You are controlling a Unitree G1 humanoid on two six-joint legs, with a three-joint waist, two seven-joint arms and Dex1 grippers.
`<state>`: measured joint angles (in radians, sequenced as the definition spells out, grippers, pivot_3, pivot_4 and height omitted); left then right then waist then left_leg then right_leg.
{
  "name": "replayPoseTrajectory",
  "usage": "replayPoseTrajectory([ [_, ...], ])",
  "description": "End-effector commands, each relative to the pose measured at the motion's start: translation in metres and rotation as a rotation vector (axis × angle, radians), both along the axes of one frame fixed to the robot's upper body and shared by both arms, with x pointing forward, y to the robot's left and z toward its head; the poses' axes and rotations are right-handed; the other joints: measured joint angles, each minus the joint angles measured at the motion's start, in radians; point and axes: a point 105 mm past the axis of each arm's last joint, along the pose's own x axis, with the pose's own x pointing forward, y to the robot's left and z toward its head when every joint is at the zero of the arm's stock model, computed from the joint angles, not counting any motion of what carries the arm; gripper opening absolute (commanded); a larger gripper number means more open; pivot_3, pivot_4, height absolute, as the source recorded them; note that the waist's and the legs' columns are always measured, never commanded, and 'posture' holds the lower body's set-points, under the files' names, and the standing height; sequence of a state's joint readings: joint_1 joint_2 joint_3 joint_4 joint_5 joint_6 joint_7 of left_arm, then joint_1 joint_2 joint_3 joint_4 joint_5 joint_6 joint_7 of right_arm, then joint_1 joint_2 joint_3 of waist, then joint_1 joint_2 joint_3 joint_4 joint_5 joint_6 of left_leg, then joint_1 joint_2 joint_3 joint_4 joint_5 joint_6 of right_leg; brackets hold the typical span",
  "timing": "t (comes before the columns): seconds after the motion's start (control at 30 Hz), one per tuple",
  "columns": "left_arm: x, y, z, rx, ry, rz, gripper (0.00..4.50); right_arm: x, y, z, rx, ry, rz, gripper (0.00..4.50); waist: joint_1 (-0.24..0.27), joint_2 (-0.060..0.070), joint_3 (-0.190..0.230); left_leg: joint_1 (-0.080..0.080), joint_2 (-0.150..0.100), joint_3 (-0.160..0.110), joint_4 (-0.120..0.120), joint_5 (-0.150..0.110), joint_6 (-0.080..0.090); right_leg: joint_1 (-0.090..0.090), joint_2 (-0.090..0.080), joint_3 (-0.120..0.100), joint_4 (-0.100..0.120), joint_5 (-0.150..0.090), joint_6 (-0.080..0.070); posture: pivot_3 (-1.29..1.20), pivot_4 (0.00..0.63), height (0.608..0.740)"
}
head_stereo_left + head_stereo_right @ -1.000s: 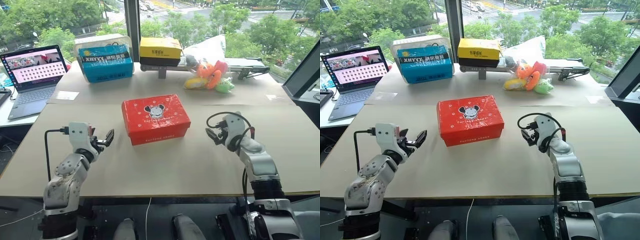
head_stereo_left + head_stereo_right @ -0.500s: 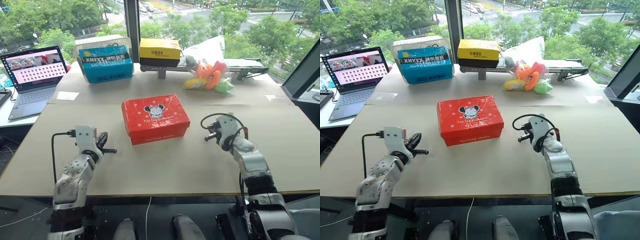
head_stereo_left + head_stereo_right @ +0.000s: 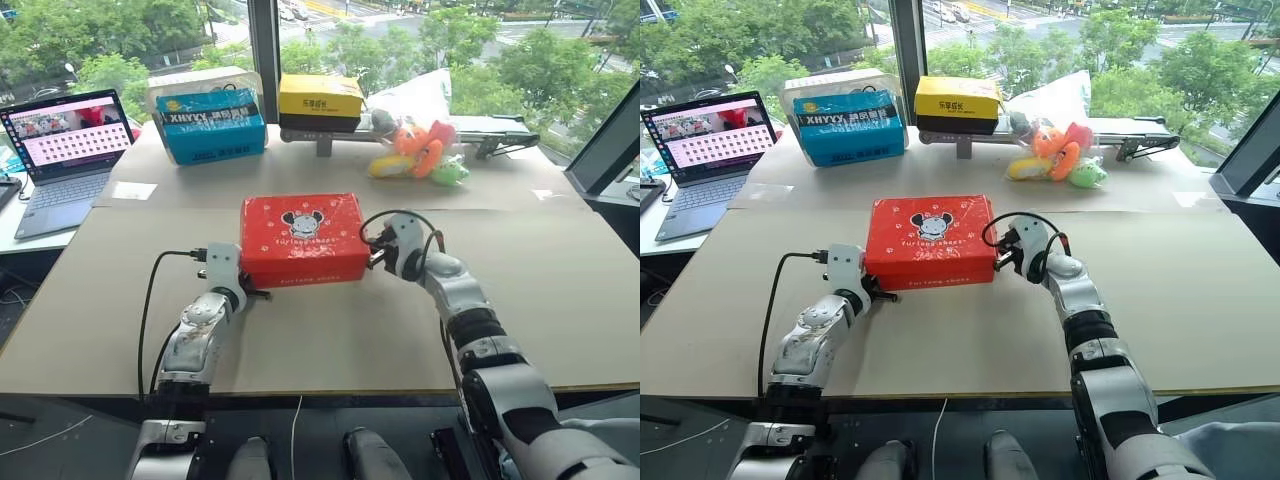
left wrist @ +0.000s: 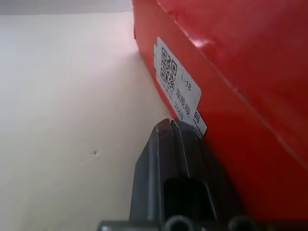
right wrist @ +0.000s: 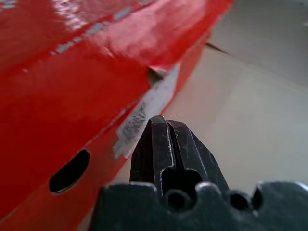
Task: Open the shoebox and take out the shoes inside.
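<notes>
Red shoebox [image 3: 304, 238] sits mid-table [image 3: 560, 300], lid on, between the closed left pincer [image 3: 262, 295] and closed right pincer [image 3: 372, 257] at its ends; pinched-shut tips may shove it rather than lift the lid

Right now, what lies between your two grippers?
The shoebox, lid on, lies between the left gripper and right gripper, as the left eye view shows.

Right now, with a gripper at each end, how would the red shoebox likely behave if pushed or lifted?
The shoebox looks like stiff cardboard, so it would probably slide flat on the table rather than tip. Its glossy sides may slip against the shut left gripper and right gripper. Its separate lid might lift off alone.
</notes>
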<state>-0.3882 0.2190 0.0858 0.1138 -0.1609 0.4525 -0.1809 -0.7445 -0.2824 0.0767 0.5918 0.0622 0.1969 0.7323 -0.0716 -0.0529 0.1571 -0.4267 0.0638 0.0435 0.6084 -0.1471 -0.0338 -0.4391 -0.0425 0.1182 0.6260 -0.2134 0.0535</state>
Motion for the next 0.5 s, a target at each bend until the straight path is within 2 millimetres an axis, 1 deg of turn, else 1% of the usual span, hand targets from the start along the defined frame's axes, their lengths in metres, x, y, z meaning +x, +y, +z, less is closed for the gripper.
replayPoseTrajectory([
  [0.03,-0.003,-0.029,0.020,-0.038,-0.060,-0.158,0.03,-0.039,0.048,0.021,0.003,-0.026,0.263,0.02,-0.001,0.000,0.000,0.000,0.000,0.000,0.000,0.000,0.000,0.000,0.000,0.000,0.000,0.000,0.000,0.00,0.150,0.739],
  [0.13,-0.014,-0.034,0.028,-0.069,-0.071,-0.229,0.03,-0.044,0.046,0.025,0.005,-0.029,0.222,0.02,-0.002,0.000,0.000,0.000,0.000,0.000,0.001,0.000,0.000,-0.001,0.000,0.000,0.002,0.000,0.000,0.00,0.150,0.739],
  [0.2,-0.025,-0.035,0.030,-0.058,-0.061,-0.271,0.03,-0.048,0.043,0.027,0.000,-0.032,0.199,0.02,-0.001,0.000,0.000,0.000,0.000,0.000,0.002,0.000,0.000,-0.001,0.000,0.000,0.003,0.000,-0.001,0.00,0.150,0.739],
  [0.27,-0.032,-0.034,0.030,-0.051,-0.050,-0.291,0.03,-0.051,0.040,0.028,0.004,-0.032,0.175,0.02,-0.001,0.000,0.000,0.000,0.000,0.000,0.002,0.000,0.000,-0.002,0.000,0.000,0.003,0.000,-0.001,0.00,0.150,0.739],
  [0.33,-0.048,-0.034,0.030,-0.050,-0.028,-0.317,0.03,-0.053,0.035,0.029,0.010,-0.030,0.143,0.02,0.001,0.000,0.000,0.000,0.000,0.000,0.002,0.000,0.000,-0.002,0.000,-0.001,0.003,0.000,-0.001,0.00,0.150,0.739],
  [0.4,-0.066,-0.038,0.030,-0.043,-0.004,-0.357,0.03,-0.055,0.029,0.026,0.007,-0.022,0.110,0.02,-0.001,0.000,0.000,0.000,0.001,0.000,0.002,0.000,0.000,-0.002,0.000,0.000,0.002,-0.001,-0.001,0.00,0.150,0.739],
  [0.5,-0.077,-0.041,0.031,-0.048,0.016,-0.374,0.03,-0.060,0.025,0.023,-0.001,-0.009,0.097,0.02,0.002,0.000,0.000,-0.001,0.001,0.000,0.001,0.000,0.000,-0.002,0.000,0.000,0.002,-0.001,-0.002,0.00,0.150,0.739],
])
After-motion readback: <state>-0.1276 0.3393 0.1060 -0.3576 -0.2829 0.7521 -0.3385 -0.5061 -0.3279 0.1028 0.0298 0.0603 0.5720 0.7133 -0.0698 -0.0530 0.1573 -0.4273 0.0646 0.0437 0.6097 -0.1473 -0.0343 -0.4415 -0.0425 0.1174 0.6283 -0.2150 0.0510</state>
